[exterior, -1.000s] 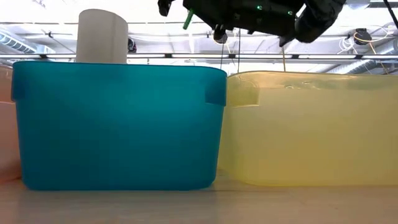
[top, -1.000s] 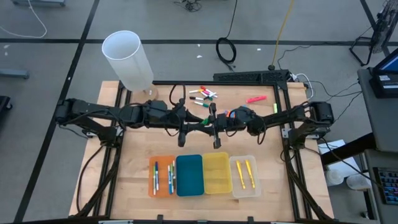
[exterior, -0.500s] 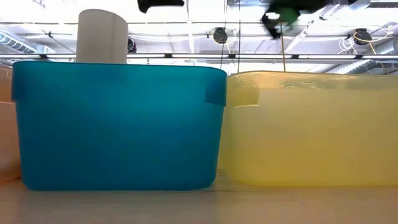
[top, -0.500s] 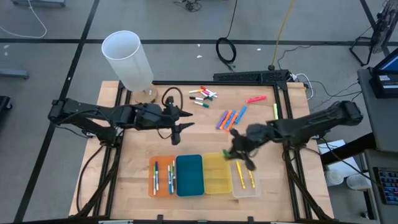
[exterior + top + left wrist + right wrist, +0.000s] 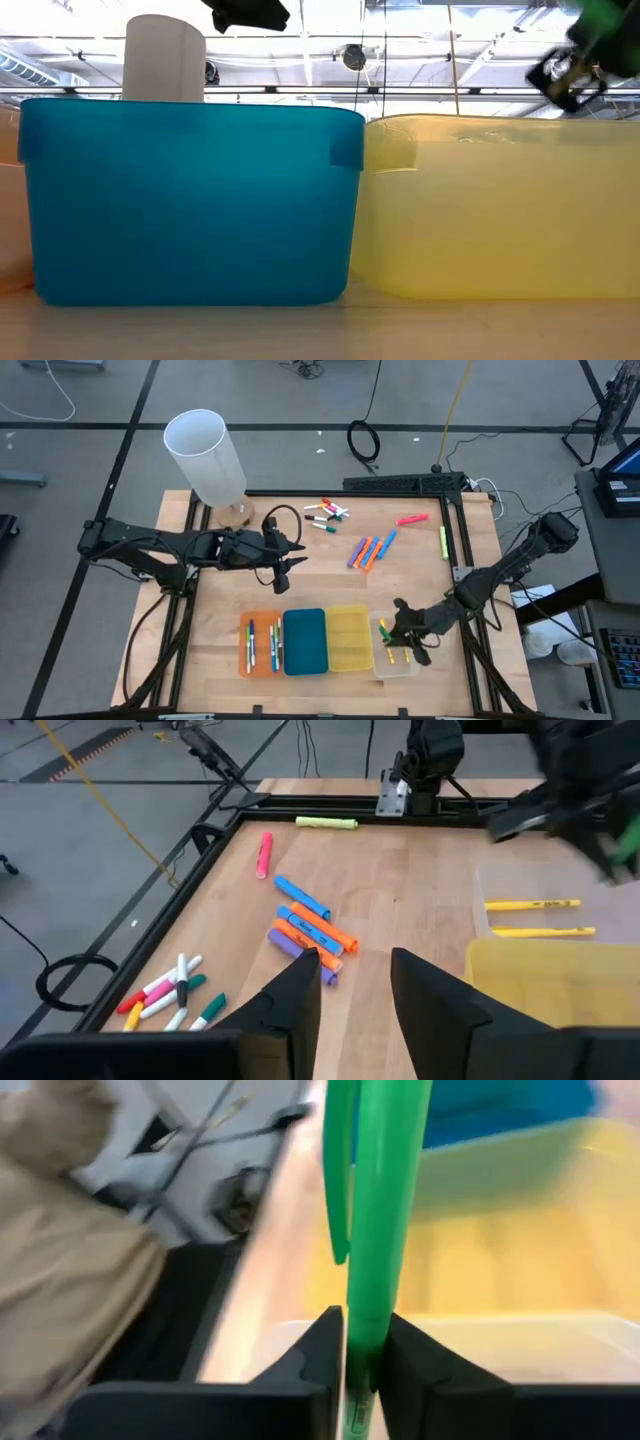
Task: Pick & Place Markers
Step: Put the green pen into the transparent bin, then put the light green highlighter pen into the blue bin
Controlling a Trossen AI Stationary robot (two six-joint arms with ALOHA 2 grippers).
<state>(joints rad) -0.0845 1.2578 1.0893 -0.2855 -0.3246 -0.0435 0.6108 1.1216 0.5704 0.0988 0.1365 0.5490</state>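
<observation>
Right gripper (image 5: 400, 635), pinching a green highlighter (image 5: 378, 1220), had moved from beside the yellow tray (image 5: 348, 638) to over the clear tray (image 5: 398, 666) holding two yellow markers (image 5: 530, 904). Left gripper (image 5: 352, 982), empty, slightly parted, above the tabletop (image 5: 330, 575), now still.

Green marker (image 5: 378, 1210), blue tray (image 5: 190, 200), yellow tray (image 5: 500, 205)

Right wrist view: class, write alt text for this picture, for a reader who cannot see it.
The right gripper is shut on a green marker, which stands up between its two dark fingers. Behind it, blurred, lie a clear tray, then a yellow tray and a blue tray.
</observation>
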